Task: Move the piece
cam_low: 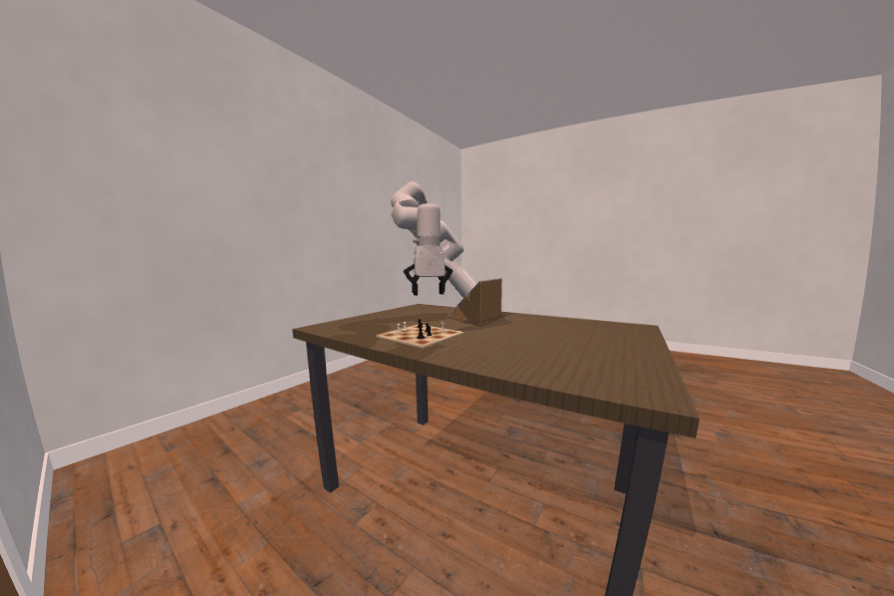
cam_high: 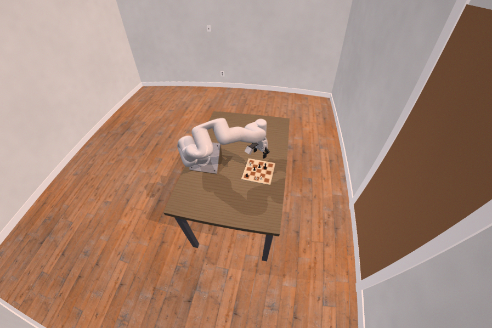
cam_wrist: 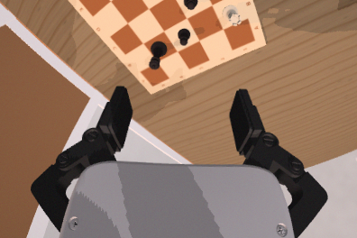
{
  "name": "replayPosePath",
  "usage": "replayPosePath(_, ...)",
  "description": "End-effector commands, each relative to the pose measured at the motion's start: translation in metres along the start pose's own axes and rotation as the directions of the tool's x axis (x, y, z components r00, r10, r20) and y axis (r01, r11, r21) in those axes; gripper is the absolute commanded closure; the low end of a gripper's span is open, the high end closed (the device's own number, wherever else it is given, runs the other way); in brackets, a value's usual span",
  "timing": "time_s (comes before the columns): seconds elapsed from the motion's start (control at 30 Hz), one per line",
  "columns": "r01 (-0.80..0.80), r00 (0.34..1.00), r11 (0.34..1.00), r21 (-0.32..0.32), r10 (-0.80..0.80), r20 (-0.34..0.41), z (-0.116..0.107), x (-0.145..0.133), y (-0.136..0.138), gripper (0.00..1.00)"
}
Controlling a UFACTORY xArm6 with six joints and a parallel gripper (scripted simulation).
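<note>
Chess transfer, pick pending: black pawn [cam_high: 259, 166] [cam_low: 428, 330] [cam_wrist: 184, 35] stands apparently on B3; C3 awaits it. Open, empty end effector [cam_high: 260, 153] [cam_low: 428, 290] [cam_wrist: 181, 100] hovers toward twelve o'clock of the board [cam_high: 243, 177] [cam_low: 423, 345] [cam_wrist: 221, 59] in the top view

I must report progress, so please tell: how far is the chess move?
Done: I cannot confirm any move; the edge labels are too unclear. Black and white chess pieces stand on the checkered board.
In hand: nothing; jaws open above.
Left: likely the B3–C3 transfer, then retreat.
</note>
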State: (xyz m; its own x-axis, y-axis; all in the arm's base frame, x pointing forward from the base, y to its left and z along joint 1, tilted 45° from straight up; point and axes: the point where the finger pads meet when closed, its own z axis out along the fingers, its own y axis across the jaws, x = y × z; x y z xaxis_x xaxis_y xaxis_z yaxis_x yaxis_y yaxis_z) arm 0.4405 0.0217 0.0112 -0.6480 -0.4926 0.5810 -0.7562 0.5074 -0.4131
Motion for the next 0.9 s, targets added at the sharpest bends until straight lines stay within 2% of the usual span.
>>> replayPosePath(0.0, 0.274, 0.962, 0.962, -0.006, -0.274, 0.005, 0.004, -0.001, -0.001, 0.00)
replayPosePath(0.2, 0.504, 0.864, 0.864, 0.003, -0.504, 0.003, 0.012, -0.001, -0.001, 0.00)
replayPosePath(0.27, 0.504, 0.864, 0.864, 0.003, -0.504, 0.003, 0.012, -0.001, -0.001, 0.00)
replayPosePath(0.3, 0.606, 0.795, 0.795, 0.005, -0.606, 0.002, 0.013, -0.001, -0.001, 0.00)
replayPosePath(0.5, 0.772, 0.635, 0.635, 0.013, -0.772, -0.004, 0.021, -0.001, -0.001, 0.00)
replayPosePath(0.77, 0.938, 0.347, 0.347, 0.019, -0.938, -0.016, 0.030, -0.001, 0.000, 0.00)
replayPosePath(0.83, 0.938, 0.347, 0.347, 0.019, -0.938, -0.016, 0.030, -0.001, 0.000, 0.00)
replayPosePath(0.87, 0.973, 0.229, 0.229, 0.019, -0.973, -0.020, 0.031, -0.001, 0.000, 0.00)
